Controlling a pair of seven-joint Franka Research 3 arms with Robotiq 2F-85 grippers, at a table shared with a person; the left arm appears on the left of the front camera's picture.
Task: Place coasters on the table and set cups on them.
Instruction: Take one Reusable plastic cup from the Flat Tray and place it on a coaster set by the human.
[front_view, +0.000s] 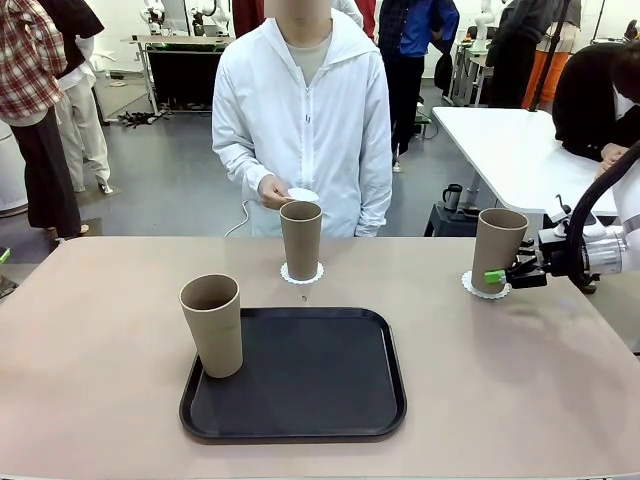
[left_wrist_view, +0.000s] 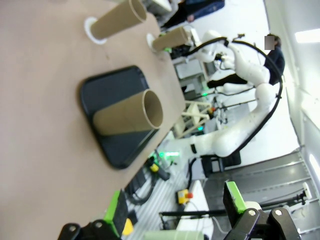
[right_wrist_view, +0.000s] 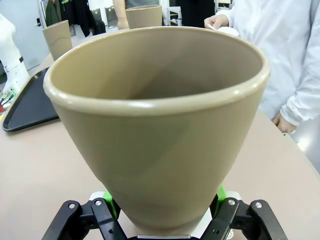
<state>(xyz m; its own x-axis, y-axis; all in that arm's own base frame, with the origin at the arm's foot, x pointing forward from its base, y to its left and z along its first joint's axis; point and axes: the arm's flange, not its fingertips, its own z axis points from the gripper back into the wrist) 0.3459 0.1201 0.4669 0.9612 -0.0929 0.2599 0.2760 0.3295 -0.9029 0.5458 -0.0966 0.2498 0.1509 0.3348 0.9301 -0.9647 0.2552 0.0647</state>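
Front view faces the person (front_view: 305, 120) across the table (front_view: 100, 340); both wrist views, the left rolled sideways, share its tray (front_view: 310, 370).

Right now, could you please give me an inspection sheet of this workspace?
Surface: beige table carrying a black tray.
Job's things: tray cup standing on the tray; centre cup on centre coaster; right cup on right coaster; third coaster in the person's hand.
Clutter: nothing seen.
Grippers: left gripper open, empty; right gripper shut on the right cup.
Cables: black cable arching above the right gripper.
Surroundings: white table, people beyond.
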